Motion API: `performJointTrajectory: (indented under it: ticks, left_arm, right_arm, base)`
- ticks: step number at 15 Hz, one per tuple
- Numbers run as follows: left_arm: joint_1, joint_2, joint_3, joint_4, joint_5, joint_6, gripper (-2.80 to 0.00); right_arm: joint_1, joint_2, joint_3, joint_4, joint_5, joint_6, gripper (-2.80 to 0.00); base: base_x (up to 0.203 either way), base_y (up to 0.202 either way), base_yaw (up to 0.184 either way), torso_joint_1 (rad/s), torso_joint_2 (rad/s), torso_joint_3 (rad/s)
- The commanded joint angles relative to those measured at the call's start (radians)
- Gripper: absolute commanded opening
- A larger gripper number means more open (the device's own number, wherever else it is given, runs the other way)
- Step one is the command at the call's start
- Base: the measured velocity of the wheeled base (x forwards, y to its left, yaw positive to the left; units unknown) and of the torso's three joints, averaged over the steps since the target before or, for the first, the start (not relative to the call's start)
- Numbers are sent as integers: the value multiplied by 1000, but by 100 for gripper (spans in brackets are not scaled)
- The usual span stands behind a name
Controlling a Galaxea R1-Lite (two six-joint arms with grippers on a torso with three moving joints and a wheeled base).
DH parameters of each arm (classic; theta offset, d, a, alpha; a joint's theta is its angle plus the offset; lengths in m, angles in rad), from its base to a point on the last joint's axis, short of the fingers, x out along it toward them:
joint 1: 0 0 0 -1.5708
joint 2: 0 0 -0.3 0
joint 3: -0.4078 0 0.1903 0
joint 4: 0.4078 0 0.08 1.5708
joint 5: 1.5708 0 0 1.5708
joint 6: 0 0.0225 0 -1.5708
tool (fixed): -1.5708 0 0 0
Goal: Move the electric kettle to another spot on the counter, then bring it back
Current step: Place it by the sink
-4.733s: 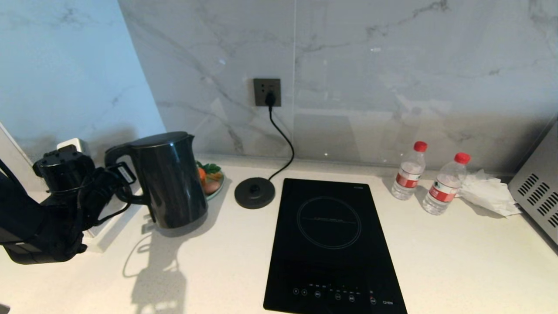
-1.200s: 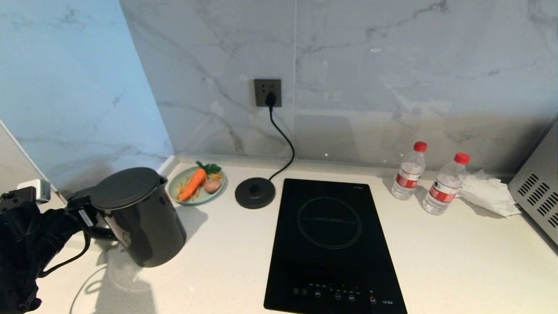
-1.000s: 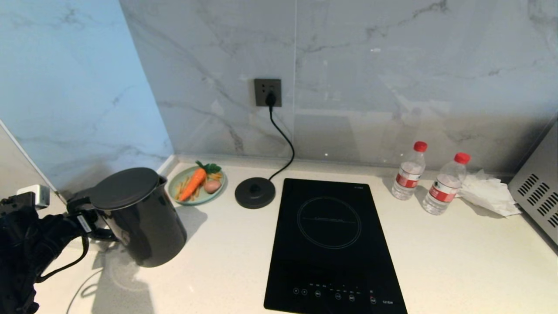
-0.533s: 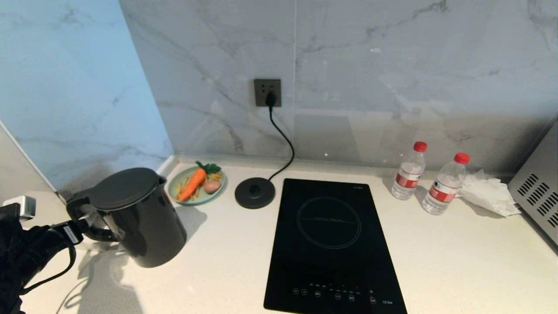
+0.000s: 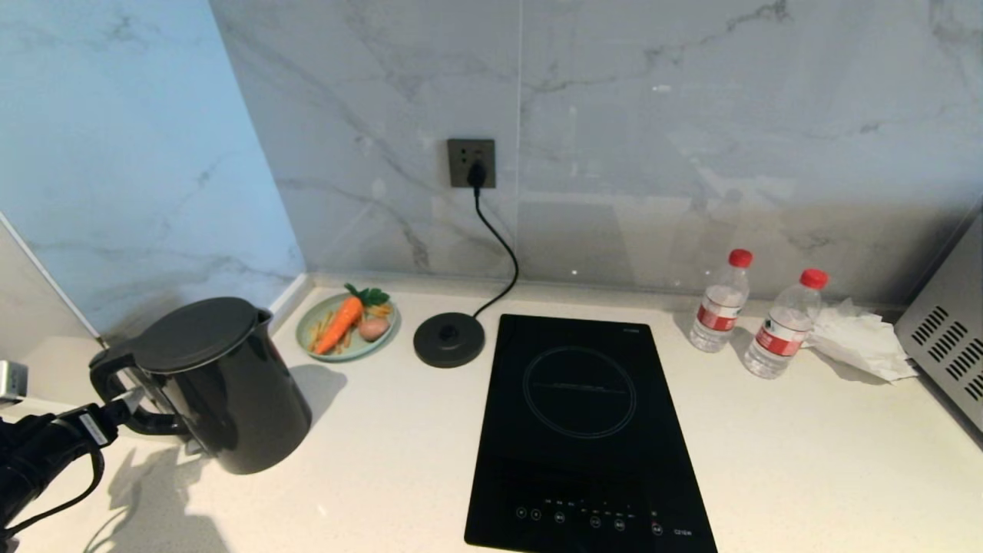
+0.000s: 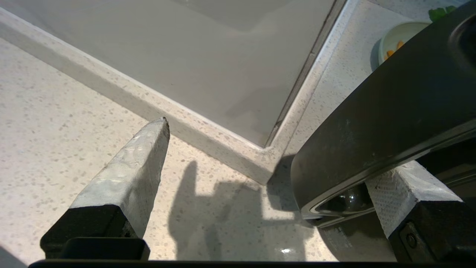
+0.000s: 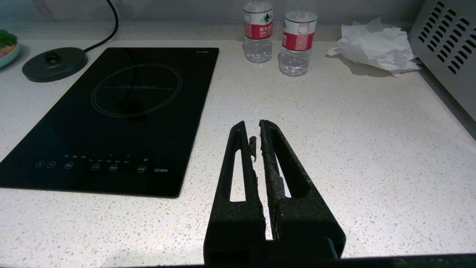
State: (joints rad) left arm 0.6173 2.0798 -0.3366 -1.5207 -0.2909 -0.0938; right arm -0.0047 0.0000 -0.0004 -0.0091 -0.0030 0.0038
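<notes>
We have the electric kettle (image 5: 223,384) standing upright at the far left of the counter (image 5: 806,461), off its base disc (image 5: 449,339); our left gripper (image 6: 275,167) is spread wide around the handle (image 5: 115,392); next we judge: re-grip, carry back.

Blk arm, cabled; left hand (image 6: 260,156) grey-padded fingers (image 6: 126,175).
</notes>
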Motion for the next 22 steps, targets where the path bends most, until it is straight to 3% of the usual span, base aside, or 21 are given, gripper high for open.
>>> performJointTrajectory:
  ticks: [1,5,8,14,22]
  left_arm:
    - [-17,-20,-1,-9,-1,-1,0]
    - [-112,-48,0,-9,15,-3,0]
    - [-154,-86,69,-9,14,-2,0]
    - [-63,-78,79,-9,12,5,0]
    - [-64,-121,197,-9,-6,8,0]
  right_arm:
    - [0,0,-1,-1,0,-1,-280]
    - [0,0,0,0,0,0,-280]
    - [0,0,0,-2,0,-1,-280]
    - [0,0,0,-2,0,-1,-280]
    - [0,0,0,0,1,0,-280]
  base:
    - [0,0,0,0,0,0]
    - [0,0,0,0,0,0]
    - [0,0,0,0,0,0]
    - [0,0,0,0,0,0]
    - [0,0,0,0,0,0]
